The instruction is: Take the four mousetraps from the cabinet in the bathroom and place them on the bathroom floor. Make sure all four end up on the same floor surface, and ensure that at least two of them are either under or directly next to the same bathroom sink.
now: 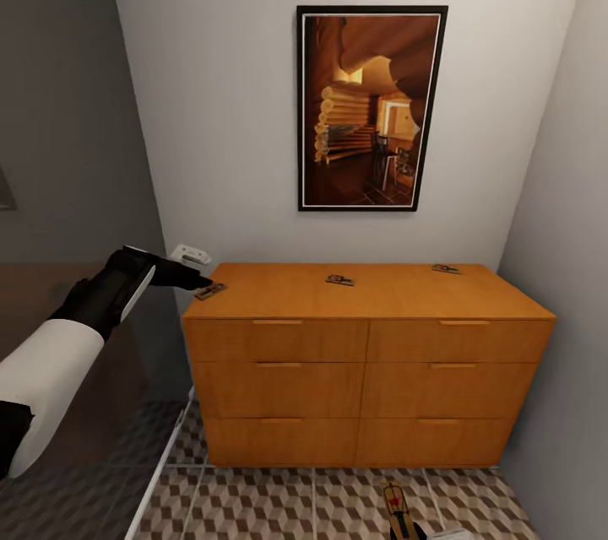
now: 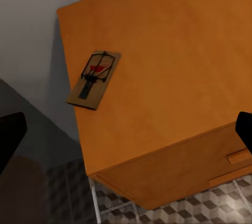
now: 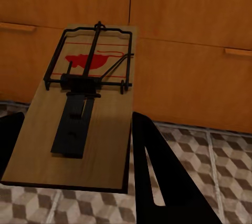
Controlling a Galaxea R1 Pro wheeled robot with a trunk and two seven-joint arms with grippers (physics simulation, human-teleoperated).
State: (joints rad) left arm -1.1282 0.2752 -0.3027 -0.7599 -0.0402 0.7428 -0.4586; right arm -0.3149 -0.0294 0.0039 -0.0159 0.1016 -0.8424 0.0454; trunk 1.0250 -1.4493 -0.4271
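Head view: the left gripper [image 1: 196, 278] reaches toward a mousetrap [image 1: 209, 291] lying about midway along the left side of the cabinet [image 1: 371, 337] top, partly overhanging the edge. Two more mousetraps rest on the same top: one near the middle [image 1: 340, 279], one near the back right [image 1: 445, 269]. A fourth mousetrap [image 1: 402, 511] appears low over the patterned floor [image 1: 253, 506], in front of the cabinet. Whether the left fingers are apart cannot be read here.

Left wrist view: the left-hand trap [image 2: 93, 79] lies flat, its long axis running diagonally across the edge, one short end projecting beyond the cabinet's [image 2: 173, 77] side edge, the red-marked end pointing inward over the top. The two dark fingertips [image 2: 10, 137] stand wide apart on either side of the picture, well clear of the trap. For a sound pick, lower the gripper over the board and close across its narrow width; the overhanging end gives clearance, and pushing it sideways risks knocking it off.

Right wrist view: the right gripper [image 3: 79, 145] is clamped on the fourth trap [image 3: 84, 114], held across its width above the floor [image 3: 210, 156]. Its long axis points toward the drawer fronts [image 3: 184, 51], red-marked end foremost.
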